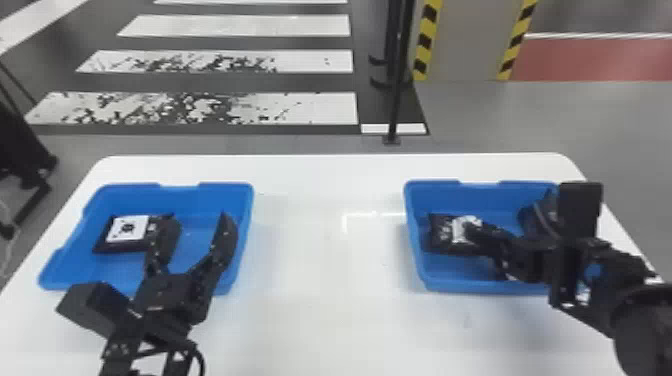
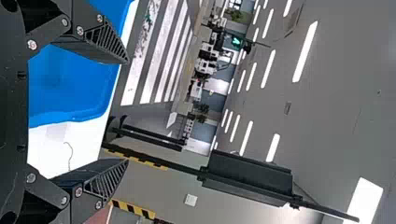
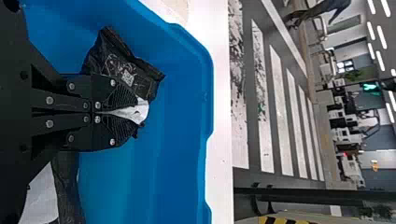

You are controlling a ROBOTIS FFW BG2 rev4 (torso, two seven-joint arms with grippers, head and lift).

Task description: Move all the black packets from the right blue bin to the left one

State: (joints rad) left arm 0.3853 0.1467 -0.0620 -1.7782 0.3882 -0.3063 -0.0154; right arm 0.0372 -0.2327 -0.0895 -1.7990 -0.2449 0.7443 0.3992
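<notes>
The right gripper's (image 1: 470,231) fingers pinch one shiny black plastic packet (image 3: 126,70) inside the right blue bin (image 1: 414,260); another packet (image 3: 67,189) lies there. The left gripper's (image 1: 199,218) fingers gape, empty, above the left blue bin (image 1: 75,260), which holds one white-labelled black packet (image 1: 127,228).

The right blue bin (image 3: 184,140) is smooth plastic, the gripped packet (image 3: 128,72) crinkled and glossy.

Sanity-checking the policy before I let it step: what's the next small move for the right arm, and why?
Probably a slow, straight lift of the right gripper. Its fingers are closed on the white patch of a black packet, which sits below the rim of the right blue bin, so it likely needs height before going sideways.
</notes>
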